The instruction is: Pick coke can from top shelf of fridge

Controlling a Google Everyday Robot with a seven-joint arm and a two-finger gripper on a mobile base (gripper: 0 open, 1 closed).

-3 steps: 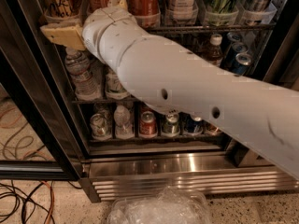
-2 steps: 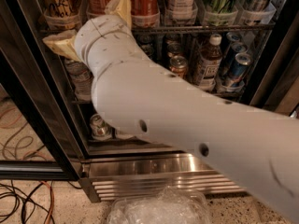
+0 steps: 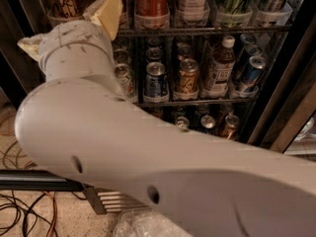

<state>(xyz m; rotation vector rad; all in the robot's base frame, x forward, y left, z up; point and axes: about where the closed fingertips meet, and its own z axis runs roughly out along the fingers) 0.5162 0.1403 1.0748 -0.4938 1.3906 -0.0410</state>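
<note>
Camera view: gripper at top shelf (L of coke can).

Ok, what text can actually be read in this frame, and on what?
"Coca-Cola": white script, cropped at the top, on the coke can on the top shelf.
Labels on the other cans and the bottle: too blurred to read.
End effector, upper left before that shelf: no text.
</note>
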